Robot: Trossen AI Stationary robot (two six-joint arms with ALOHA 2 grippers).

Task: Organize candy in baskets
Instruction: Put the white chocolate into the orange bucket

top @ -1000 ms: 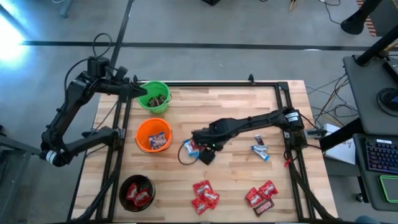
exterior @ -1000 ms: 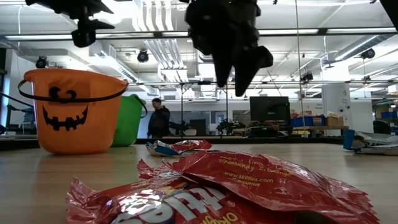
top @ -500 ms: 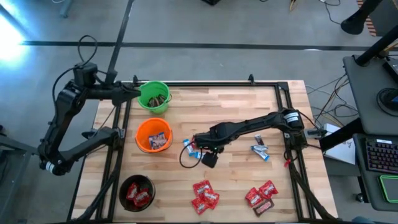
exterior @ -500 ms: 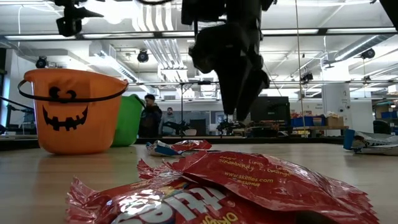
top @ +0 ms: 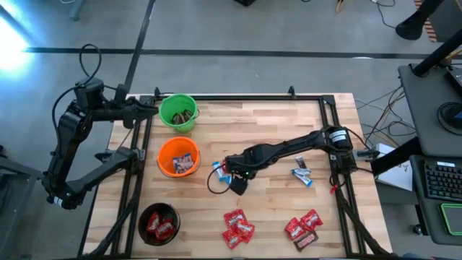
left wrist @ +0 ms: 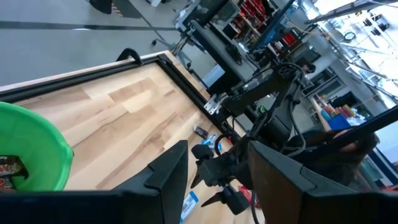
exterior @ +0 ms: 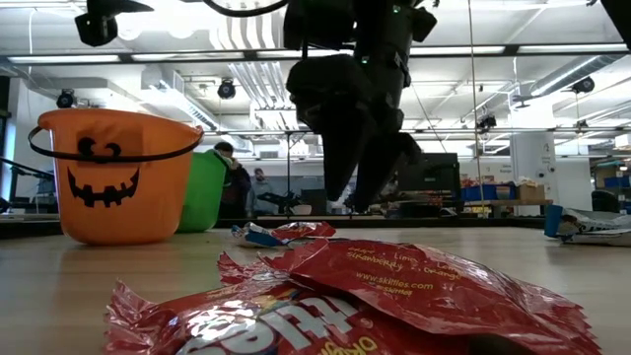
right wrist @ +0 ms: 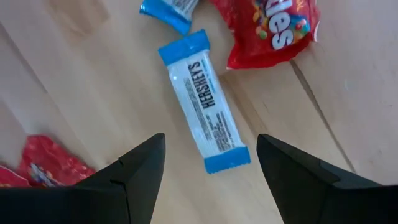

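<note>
My right gripper is open and hangs just above the table's middle, fingers pointing down. In the right wrist view its fingers stand on either side of a blue-and-white candy bar that lies flat on the wood, without touching it. A red candy pack lies just beyond it. My left gripper is open and empty, beside the green bucket, which holds brown candy. The orange bucket holds blue-and-white candy. The black bucket holds red candy.
Red candy packs lie near the front edge and at the front right. More blue-and-white candy lies at the right. A dark metal frame runs round the tabletop. People stand in the room beyond the table.
My left gripper has drawn back from over the green bucket toward the table's left edge. My right gripper has gone down toward the blue-and-white candy at the table's middle and has turned somewhat. The candy and the buckets have stayed where they were.
</note>
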